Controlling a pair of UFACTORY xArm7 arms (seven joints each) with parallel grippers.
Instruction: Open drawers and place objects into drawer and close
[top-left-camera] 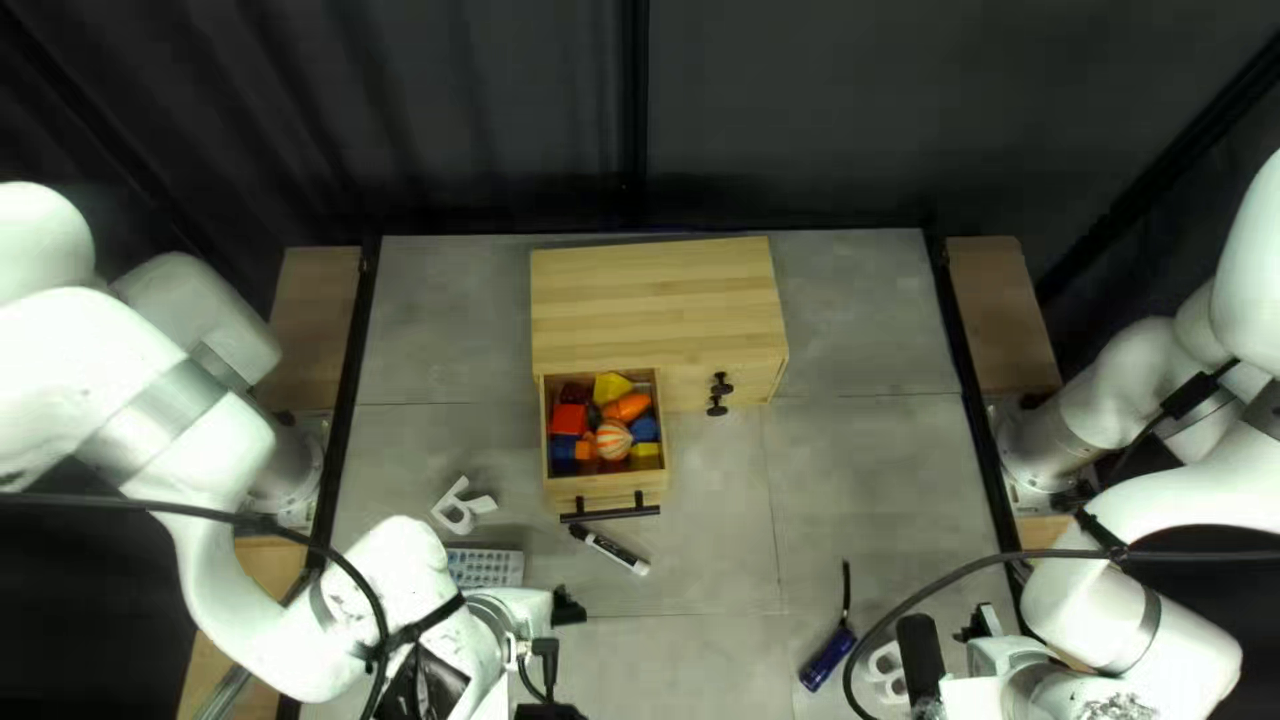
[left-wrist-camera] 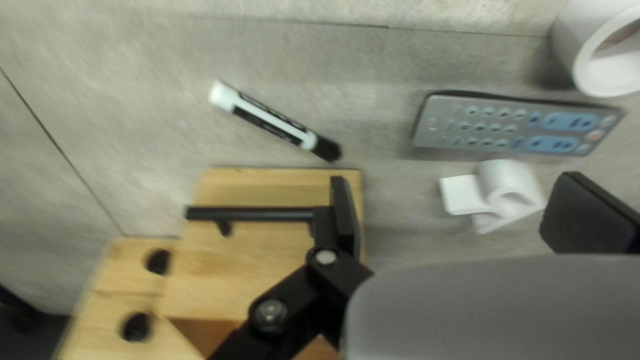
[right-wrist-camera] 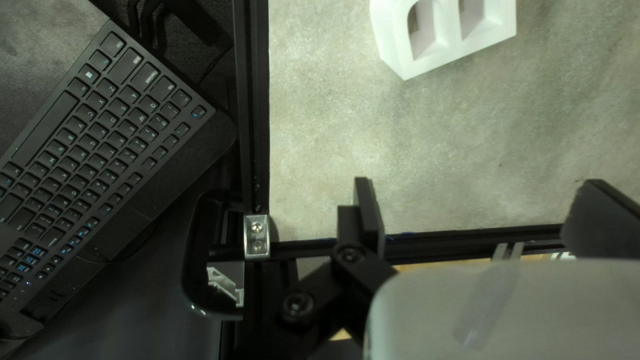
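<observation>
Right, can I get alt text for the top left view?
An open drawer full of colorful objects juts from a wooden cabinet on a gray table. A marker, a remote and a white letter B lie nearby. My left arm and right arm reach in from the sides.

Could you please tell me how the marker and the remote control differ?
The marker is a slim rod, while the remote control is a broad slab. The marker is white and black; the remote control is grey with blue patches. The remote control has rows of buttons, the marker none. Both lie on the table.
</observation>
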